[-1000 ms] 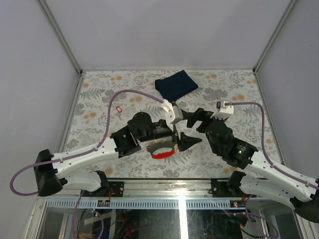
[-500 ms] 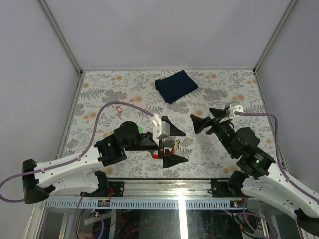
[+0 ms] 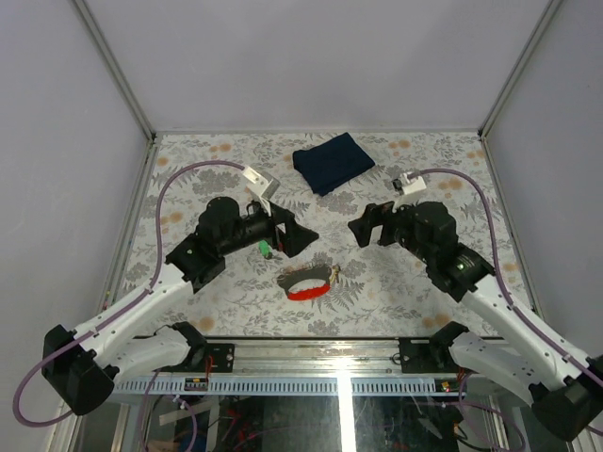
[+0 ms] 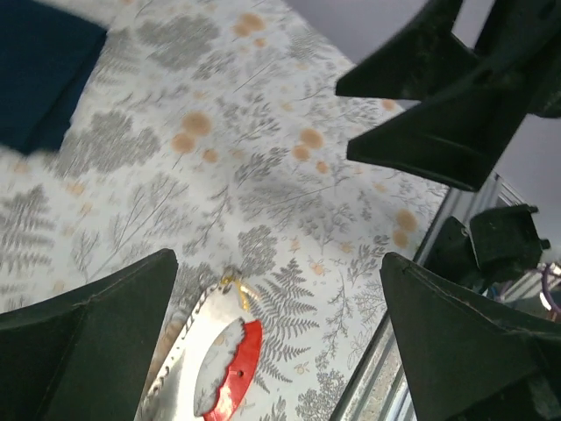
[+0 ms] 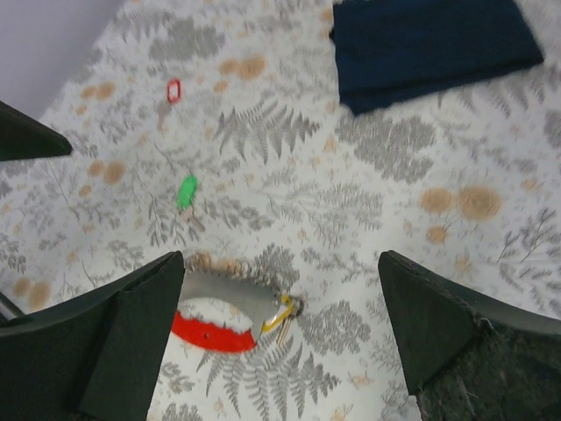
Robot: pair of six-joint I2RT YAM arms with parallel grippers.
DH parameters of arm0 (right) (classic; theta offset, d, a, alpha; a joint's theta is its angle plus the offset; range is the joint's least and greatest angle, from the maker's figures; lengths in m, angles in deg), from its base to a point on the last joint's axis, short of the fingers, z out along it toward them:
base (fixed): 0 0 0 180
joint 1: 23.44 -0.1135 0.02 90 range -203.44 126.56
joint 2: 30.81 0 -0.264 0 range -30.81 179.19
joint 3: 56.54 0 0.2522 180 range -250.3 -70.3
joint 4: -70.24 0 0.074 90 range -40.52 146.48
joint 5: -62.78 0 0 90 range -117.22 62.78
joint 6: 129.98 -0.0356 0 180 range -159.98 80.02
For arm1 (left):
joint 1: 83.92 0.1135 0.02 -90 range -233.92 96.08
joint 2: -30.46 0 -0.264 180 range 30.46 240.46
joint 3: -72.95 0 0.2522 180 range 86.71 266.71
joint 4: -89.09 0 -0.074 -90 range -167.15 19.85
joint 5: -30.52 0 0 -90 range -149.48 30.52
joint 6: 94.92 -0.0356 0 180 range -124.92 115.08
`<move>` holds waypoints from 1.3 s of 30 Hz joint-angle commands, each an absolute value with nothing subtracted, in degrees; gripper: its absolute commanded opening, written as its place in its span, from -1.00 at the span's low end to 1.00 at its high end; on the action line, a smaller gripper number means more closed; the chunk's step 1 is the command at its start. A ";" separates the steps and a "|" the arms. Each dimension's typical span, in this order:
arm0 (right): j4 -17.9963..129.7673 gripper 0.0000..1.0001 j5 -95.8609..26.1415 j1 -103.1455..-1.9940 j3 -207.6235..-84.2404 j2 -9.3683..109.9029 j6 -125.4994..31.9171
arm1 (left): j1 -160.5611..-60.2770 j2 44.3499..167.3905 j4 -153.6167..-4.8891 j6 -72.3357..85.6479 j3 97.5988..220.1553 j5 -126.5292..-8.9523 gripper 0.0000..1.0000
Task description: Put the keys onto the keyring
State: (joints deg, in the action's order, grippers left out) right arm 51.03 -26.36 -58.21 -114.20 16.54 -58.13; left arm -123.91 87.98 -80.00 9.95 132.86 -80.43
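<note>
- We see soft, even, bright light across the table (image 3: 188, 311), falling from above.
- Shadows around the keyring (image 3: 303, 293) are faint and soft-edged.
- Below the keyring in the top view, a white streak of glare crosses the dark panel (image 3: 283, 419).
- In the wrist views, the fingers (image 4: 88, 351) on either side of the keyring are dark, featureless and slightly blurred; the pattern around it is fairly sharp.
</note>
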 commanded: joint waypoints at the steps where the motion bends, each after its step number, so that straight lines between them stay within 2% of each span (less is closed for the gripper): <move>1: 43.84 0.98 -32.30 -56.93 -119.03 24.25 -61.33 | -121.49 88.59 -73.97 17.85 132.16 -74.85 1.00; 7: 37.50 1.00 -33.31 -56.93 -123.02 35.05 -61.41 | -121.45 88.80 -63.08 22.47 132.52 -64.16 1.00; 9: 38.99 0.86 -35.93 -56.93 -122.55 36.69 -61.77 | -121.45 86.84 -63.20 22.91 131.07 -63.35 1.00; 13: 39.12 0.33 -36.14 -56.93 -123.11 41.66 -65.29 | -120.97 84.87 -64.36 21.32 129.17 -63.42 1.00; 21: 42.51 0.12 -39.04 -58.69 -122.17 50.26 -70.60 | -120.91 85.62 -59.19 14.73 131.10 -59.13 1.00; 24: 48.32 0.04 -43.35 -61.03 -120.68 52.07 -72.13 | -120.88 84.64 -59.31 13.52 130.43 -59.43 0.99; 27: 54.15 0.04 -46.81 -61.93 -119.13 54.21 -74.58 | -120.92 84.28 -59.42 13.03 129.94 -59.52 0.99; 31: 54.72 0.29 -43.41 -61.94 -119.66 57.30 -75.47 | -120.97 84.39 -59.38 12.66 129.79 -60.04 1.00; 35: 52.97 0.30 -39.64 -61.93 -121.08 58.89 -75.99 | -120.94 84.69 -59.41 12.40 129.74 -60.18 0.99; 39: 54.06 0.34 -40.86 -61.93 -120.92 60.07 -76.58 | -121.00 84.95 -59.29 12.15 129.77 -60.22 0.99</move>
